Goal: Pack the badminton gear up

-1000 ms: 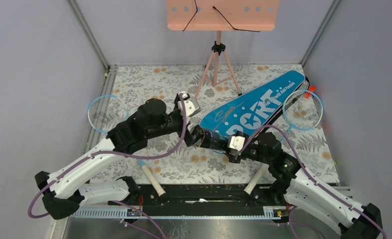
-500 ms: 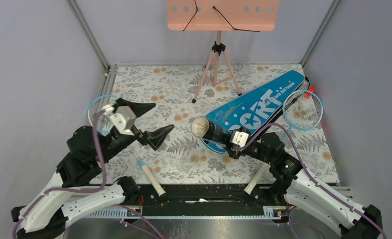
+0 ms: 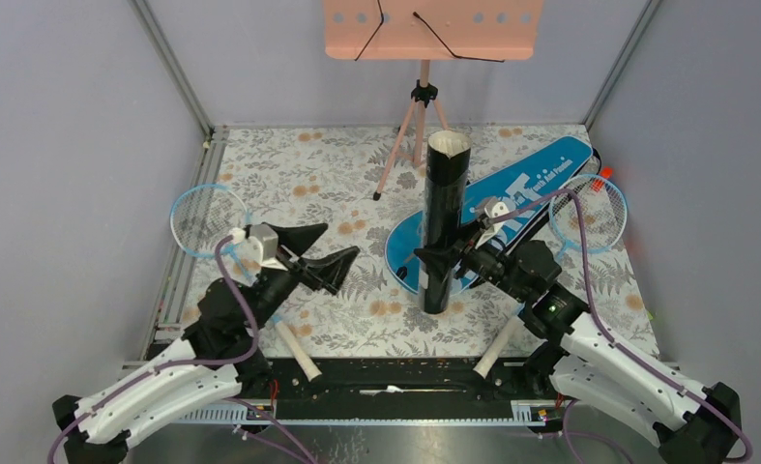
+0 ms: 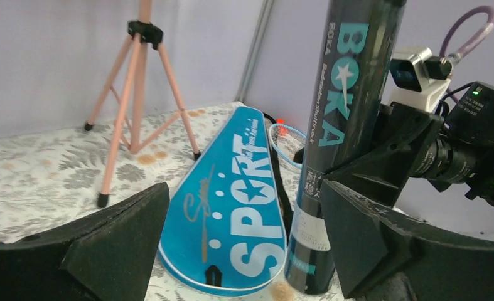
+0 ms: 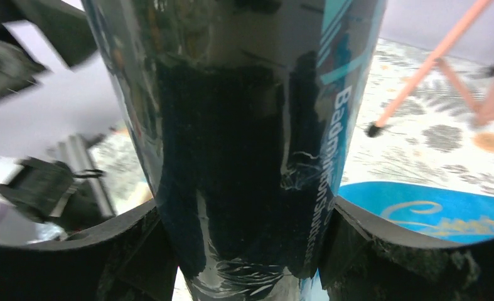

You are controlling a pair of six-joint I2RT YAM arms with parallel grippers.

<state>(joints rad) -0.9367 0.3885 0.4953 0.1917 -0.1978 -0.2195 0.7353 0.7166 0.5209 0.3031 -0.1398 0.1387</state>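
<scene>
Right gripper (image 3: 442,259) is clamping the black tube (image 3: 446,208), now standing upright just beside the near end of the blue bag (image 3: 536,179) after lying tilted a moment ago. Left gripper (image 3: 320,252) is moving back in, jaws wide apart, so the tube is getting ready for bagging. Shuttlecocks are possibly inside, but the tube's pale mouth is showing nothing clear.

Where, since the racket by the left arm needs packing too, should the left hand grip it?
Probably the white handle, from above, closing across it: the racket lies flat, its handle is the thickest part, and the left hand is open.
</scene>
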